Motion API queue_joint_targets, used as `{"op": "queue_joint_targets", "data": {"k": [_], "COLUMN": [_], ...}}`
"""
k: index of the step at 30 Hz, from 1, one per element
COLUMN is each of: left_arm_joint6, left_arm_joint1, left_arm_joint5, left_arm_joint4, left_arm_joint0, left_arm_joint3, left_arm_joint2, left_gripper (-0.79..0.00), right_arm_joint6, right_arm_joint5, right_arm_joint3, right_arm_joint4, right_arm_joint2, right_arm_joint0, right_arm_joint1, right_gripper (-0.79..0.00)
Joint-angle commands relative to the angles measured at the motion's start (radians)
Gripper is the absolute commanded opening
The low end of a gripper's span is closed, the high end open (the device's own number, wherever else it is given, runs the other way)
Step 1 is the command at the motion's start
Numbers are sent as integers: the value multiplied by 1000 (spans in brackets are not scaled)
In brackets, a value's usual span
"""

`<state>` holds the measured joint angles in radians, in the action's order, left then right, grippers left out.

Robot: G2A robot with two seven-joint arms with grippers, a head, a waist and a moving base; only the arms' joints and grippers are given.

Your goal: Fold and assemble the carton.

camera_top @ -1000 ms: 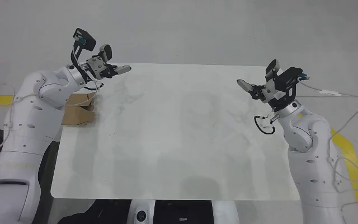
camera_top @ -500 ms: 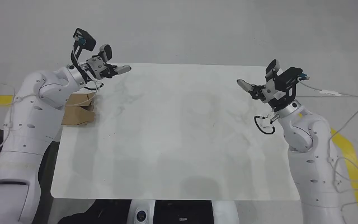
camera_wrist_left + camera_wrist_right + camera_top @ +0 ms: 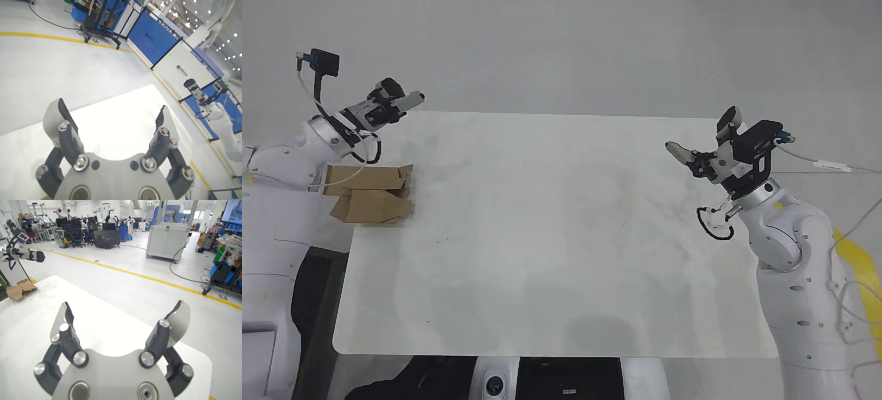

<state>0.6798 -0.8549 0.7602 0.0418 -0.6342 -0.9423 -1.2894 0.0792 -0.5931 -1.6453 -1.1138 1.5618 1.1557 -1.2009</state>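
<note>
Flattened brown cardboard carton [image 3: 370,193] lies at white worktop's [image 3: 562,260] left edge, untouched. Left gripper [image 3: 113,112] by far-left corner, jaws spread. Right gripper [image 3: 122,311] over far-right edge, jaws spread.

Left arm [image 3: 287,160] and right arm [image 3: 772,225] are held far apart, each with its jaws spread wide and empty

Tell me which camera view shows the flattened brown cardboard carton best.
The top view: the flattened brown cardboard carton lies whole at the white table's left edge, seen from above, flaps and outline clear. The right wrist view catches the carton small and far off, at a low angle.
</note>
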Motion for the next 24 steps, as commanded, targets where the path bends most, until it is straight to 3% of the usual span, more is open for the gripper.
{"op": "queue_joint_targets", "data": {"k": [1, 13, 24], "left_arm_joint6": [32, 76, 18], "left_arm_joint1": [6, 35, 74], "left_arm_joint5": [6, 57, -12], "left_arm_joint4": [-52, -262, -301], "left_arm_joint0": [0, -19, -42], "left_arm_joint3": [35, 235, 437], "left_arm_joint2": [-22, -136, -238], "left_gripper": [0, 0, 0], "right_arm_joint6": [0, 0, 0], "right_arm_joint5": [0, 0, 0], "right_arm_joint3": [0, 0, 0], "right_arm_joint4": [0, 0, 0], "right_arm_joint2": [0, 0, 0], "right_arm_joint0": [0, 0, 0], "right_arm_joint1": [0, 0, 0], "right_gripper": [0, 0, 0]}}
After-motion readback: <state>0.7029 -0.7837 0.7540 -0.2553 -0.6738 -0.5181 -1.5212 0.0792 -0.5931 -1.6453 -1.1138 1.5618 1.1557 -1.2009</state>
